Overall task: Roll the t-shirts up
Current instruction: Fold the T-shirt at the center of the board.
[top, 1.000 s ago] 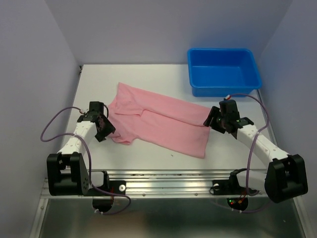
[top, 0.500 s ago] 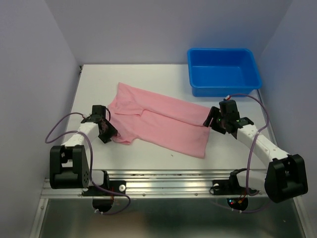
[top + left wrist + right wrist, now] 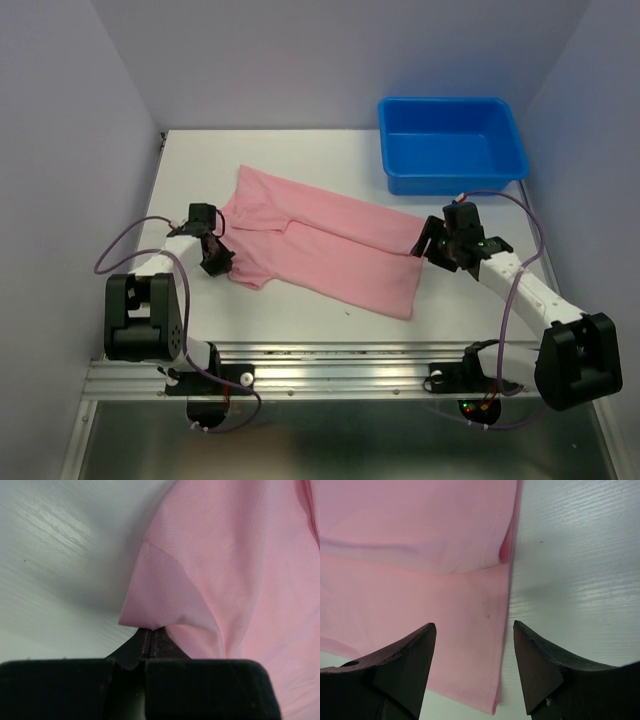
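Note:
The light pink t-shirt (image 3: 320, 245) lies folded lengthwise and slanted across the white table (image 3: 300, 160). At its left end, my left gripper (image 3: 213, 250) is shut on the t-shirt: in the left wrist view the closed tips (image 3: 151, 632) pinch a corner of the pink cloth (image 3: 225, 570), which peaks up from them. My right gripper (image 3: 432, 246) stands open over the shirt's right hem. In the right wrist view that gripper (image 3: 474, 627) straddles the hem edge (image 3: 506, 630), with one black finger (image 3: 405, 655) above the fabric and the other above bare table.
A blue rectangular plastic bin (image 3: 450, 142) stands at the back right of the table. Purple cables loop from both arms. Lilac walls close the table on three sides, and a metal rail (image 3: 330, 365) runs along the near edge.
My left gripper has slid in toward the shirt's left end and closed on its corner. My right gripper has opened slightly and barely moved.

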### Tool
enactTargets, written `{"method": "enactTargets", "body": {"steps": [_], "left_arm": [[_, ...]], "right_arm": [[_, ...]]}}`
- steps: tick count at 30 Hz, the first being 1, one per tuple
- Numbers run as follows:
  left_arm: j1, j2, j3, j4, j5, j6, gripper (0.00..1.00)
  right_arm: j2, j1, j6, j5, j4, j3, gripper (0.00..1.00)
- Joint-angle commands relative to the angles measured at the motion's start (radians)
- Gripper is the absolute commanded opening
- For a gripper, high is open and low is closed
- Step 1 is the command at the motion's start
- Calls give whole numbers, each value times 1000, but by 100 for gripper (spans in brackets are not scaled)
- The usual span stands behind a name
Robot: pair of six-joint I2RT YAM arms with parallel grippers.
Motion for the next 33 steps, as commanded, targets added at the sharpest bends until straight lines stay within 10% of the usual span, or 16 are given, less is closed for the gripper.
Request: {"method": "enactTargets", "body": {"steps": [1,7,12,33], "left_arm": [[-5,-61,91,-112,-39,33,0],[-5,-203,143,-216,-95,46,3],[-5,-194,128,-187,-71,62,62],[-5,-111,-44,-111,-33,-61,44]], "right_arm": [[-36,-5,1,23,-11,23,69],[-24,-5,0,40,-11,18,69],[-1,-5,-6,50,1,20,69],[-1,-5,0,40,14,-5,71]]}}
